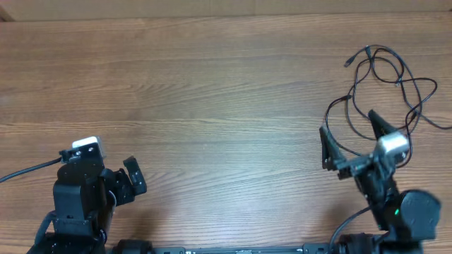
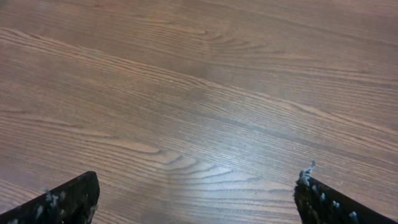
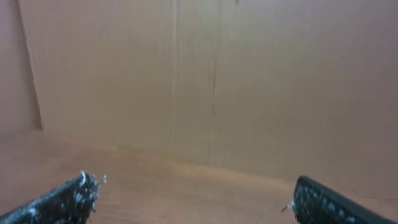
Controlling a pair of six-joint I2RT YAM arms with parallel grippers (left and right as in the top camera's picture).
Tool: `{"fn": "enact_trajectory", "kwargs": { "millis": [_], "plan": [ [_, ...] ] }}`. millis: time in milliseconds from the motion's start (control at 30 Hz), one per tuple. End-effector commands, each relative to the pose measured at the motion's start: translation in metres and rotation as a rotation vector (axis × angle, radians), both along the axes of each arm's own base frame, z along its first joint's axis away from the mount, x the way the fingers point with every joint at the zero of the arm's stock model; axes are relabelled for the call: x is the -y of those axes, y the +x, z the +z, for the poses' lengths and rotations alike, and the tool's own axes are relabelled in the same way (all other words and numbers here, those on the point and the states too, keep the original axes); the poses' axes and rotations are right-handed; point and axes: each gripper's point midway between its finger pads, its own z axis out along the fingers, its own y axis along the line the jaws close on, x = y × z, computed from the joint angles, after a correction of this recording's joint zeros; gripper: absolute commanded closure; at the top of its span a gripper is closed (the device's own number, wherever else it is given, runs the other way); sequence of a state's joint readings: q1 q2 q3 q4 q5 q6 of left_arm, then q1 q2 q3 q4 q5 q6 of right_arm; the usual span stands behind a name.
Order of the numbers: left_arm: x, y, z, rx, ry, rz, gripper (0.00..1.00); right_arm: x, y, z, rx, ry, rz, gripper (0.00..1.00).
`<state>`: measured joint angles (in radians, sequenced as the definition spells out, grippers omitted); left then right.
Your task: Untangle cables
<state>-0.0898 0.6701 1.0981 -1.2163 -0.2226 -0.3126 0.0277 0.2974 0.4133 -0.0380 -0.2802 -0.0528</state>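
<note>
The cables [image 1: 385, 74] are thin black cords lying in loose, overlapping loops on the wooden table at the far right, with a small plug tip [image 1: 348, 62] at their upper left. My right gripper [image 1: 349, 134] is open, its two fingers spread wide over the near part of the loops, and nothing is between them. In the right wrist view the right gripper [image 3: 196, 196] shows only bare table and a brown wall; no cable is seen there. My left gripper [image 1: 134, 176] is open and empty at the near left, far from the cables. The left wrist view of the left gripper [image 2: 196, 196] shows only bare wood.
The wooden table [image 1: 212, 106] fills the overhead view. A brown cardboard-like wall [image 3: 217, 81] stands beyond the table in the right wrist view. The arm bases sit at the near edge, left [image 1: 74, 212] and right [image 1: 406, 212].
</note>
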Motion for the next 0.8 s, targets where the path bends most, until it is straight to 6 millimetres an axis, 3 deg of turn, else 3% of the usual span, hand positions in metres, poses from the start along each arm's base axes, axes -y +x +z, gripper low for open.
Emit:
{"fn": "enact_trajectory", "kwargs": {
  "millis": [0, 167, 433, 767],
  "plan": [
    [-0.003, -0.001, -0.001, 0.001, 0.008, 0.02, 0.0, 0.008, -0.005, -0.012, 0.072, 0.054, -0.042, 0.0],
    [-0.003, -0.001, -0.001, 0.001, 0.008, 0.02, 0.0, 0.031, -0.007, -0.033, 0.099, 0.122, -0.163, 0.0],
    [-0.003, -0.001, -0.001, 0.001, 0.008, 0.02, 0.0, 0.038, -0.003, -0.065, 0.086, 0.122, -0.211, 0.0],
    [-0.003, -0.001, -0.001, 0.001, 0.008, 0.02, 0.0, 0.037, 0.007, -0.139, -0.156, 0.047, -0.222, 0.0]
  ]
}}
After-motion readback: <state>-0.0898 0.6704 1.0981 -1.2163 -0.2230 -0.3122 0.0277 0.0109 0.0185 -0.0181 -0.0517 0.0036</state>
